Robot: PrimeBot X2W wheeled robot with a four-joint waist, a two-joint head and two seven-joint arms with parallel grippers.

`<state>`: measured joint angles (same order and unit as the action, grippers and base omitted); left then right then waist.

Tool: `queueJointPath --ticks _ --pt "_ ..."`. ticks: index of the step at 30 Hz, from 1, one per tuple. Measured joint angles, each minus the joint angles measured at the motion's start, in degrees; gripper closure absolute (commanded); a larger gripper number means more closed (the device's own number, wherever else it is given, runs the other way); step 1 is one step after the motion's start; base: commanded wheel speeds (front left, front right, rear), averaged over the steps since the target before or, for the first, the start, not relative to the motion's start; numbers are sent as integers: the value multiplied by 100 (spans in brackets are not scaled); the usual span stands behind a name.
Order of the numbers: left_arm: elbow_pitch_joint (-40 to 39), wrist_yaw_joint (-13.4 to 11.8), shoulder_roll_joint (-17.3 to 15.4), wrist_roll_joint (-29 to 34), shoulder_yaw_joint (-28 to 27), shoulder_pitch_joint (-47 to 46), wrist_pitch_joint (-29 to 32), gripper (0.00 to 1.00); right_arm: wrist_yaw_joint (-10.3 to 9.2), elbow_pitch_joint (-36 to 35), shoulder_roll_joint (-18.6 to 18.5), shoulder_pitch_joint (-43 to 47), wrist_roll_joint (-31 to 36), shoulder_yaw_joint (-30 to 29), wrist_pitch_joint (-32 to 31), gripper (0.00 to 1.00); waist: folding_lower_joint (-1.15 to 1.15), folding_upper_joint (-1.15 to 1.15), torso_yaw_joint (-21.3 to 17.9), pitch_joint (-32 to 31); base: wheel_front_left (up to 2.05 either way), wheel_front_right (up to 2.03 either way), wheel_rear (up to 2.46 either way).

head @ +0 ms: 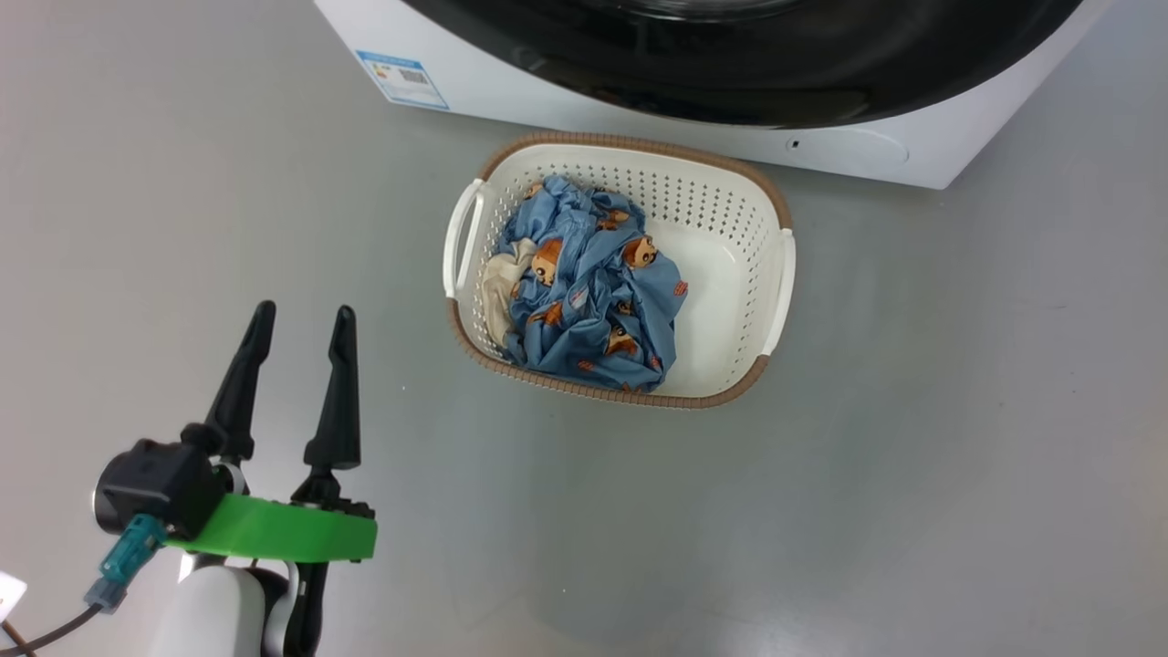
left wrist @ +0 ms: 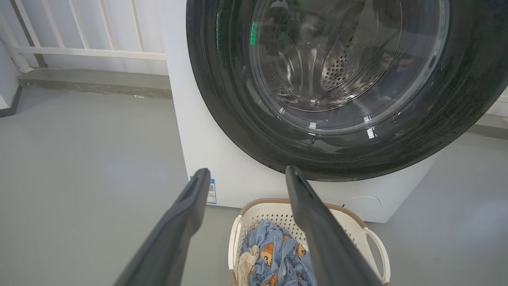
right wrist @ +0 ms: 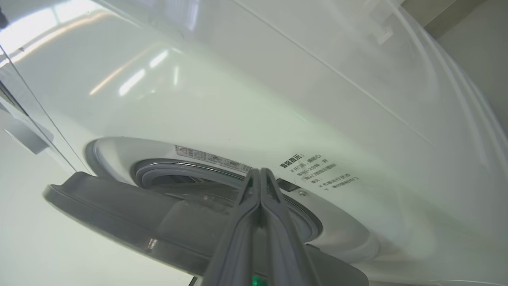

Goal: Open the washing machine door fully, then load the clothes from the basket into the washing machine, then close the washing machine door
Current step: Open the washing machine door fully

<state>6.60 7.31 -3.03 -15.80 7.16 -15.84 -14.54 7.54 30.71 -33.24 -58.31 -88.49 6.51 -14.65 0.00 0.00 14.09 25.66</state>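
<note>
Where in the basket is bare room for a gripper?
The cream perforated plastic basket is bare on its right side, between the blue bear-print clothes and its right handle; its left side is crowded. The grey floor between basket and open left gripper is bare.

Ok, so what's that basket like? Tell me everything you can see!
The basket is a small, rounded-rectangular tub of cream plastic with rows of little holes in its sides, a brown woven-look rim and a loop handle at each end. It stands upright on the grey floor, close in front of the washing machine. Crumpled blue bear-print clothes and a cream cloth lie in its left part; the right part is bare.
</note>
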Motion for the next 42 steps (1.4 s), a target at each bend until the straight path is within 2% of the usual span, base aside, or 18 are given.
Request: queueJointPath --ticks 15,29,42 --pt "-65 0 116 -3 -18 -96 0 0 0 142 -2 -480 -232 186 -906 100 0 0 226 209 0 0 0" --pt "-59 0 131 -53 -18 -94 0 0 0 337 32 -670 -230 294 -1150 100 0 0 378 182 0 0 0" --pt "33 0 132 -102 -33 -78 0 0 -15 500 84 -579 -271 393 -1532 100 0 0 361 -31 0 0 0"
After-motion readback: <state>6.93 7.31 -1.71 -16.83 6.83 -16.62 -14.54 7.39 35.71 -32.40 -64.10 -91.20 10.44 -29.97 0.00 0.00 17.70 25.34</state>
